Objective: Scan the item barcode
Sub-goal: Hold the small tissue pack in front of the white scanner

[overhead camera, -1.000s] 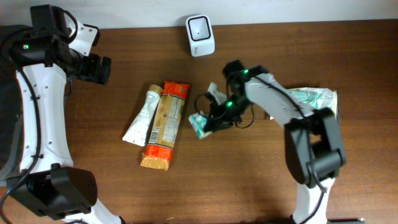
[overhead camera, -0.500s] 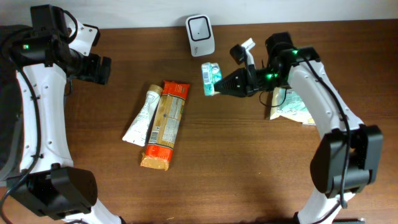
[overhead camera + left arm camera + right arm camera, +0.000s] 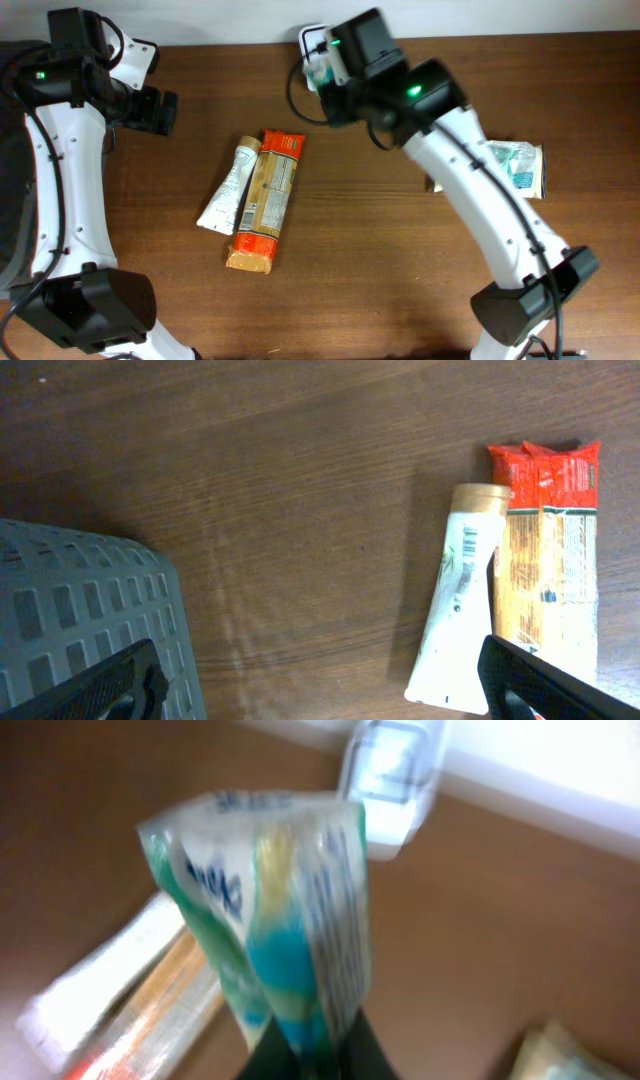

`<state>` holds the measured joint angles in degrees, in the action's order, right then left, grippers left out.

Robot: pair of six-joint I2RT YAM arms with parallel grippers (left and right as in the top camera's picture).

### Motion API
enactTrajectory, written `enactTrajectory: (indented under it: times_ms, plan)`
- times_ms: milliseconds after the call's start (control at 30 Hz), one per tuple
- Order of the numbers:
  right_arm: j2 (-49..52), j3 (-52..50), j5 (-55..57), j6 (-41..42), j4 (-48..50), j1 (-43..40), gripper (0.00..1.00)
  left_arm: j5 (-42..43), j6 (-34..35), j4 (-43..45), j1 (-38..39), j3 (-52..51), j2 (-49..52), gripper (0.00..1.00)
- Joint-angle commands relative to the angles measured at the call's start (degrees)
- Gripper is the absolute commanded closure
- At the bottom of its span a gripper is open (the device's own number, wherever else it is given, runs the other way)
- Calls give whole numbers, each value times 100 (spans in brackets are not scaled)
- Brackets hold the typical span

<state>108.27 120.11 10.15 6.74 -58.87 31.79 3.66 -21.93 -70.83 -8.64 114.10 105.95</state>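
- Closest to the right wrist camera, the right pincer (image 3: pixel 300 1042) is pressed together on the lower end of a green and blue packet (image 3: pixel 272 910). The packet stands upright and looks blurred.
- Just behind it, at the top of that view, is the white scanner (image 3: pixel 394 778). The item is therefore held up in front of the scanner, in the upper middle of the overhead view.
- I cannot tell whether the barcode faces the scanner window, and no sign of a read shows. I judge that the scan itself is not yet done, and the packet must also be put down afterwards.
- In the lower middle of the overhead view the bench (image 3: pixel 380 300) is bare, which gives wide room for moving.
- In the middle, left of centre, a white tube (image 3: pixel 226 186) and an orange bar pack (image 3: pixel 264 200) lie side by side, touching. A second packet (image 3: pixel 515 165) lies at the right, well apart from them.
- Farthest, the scanner stands at the far edge of the bench, so little room is behind it.
- The left pincer (image 3: pixel 158 108) is spread and empty at the upper left, near a grey basket (image 3: pixel 80 610).
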Motion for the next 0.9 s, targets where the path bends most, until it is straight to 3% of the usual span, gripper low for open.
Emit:
enactTrajectory:
  times_ms: [0,167,267,467,867]
  plan:
    - [540,81,2992,-1165,1436,232,96,59,-90,0,-42,37,-92,1]
    - [2063,81,3257,-3213,4164,-48,96,59,-90,0,-52,37,-92,1]
    - [2868,81,3252,-3838,5010,-219,96,59,-90,0,-55,37,-92,1]
    - [3550,81,2881,-3952,5230,-343,96,59,-90,0,-52,37,-92,1]
    - [3567,87,2754,-3950,5532,-332,96,59,-90,0,-52,37,-92,1]
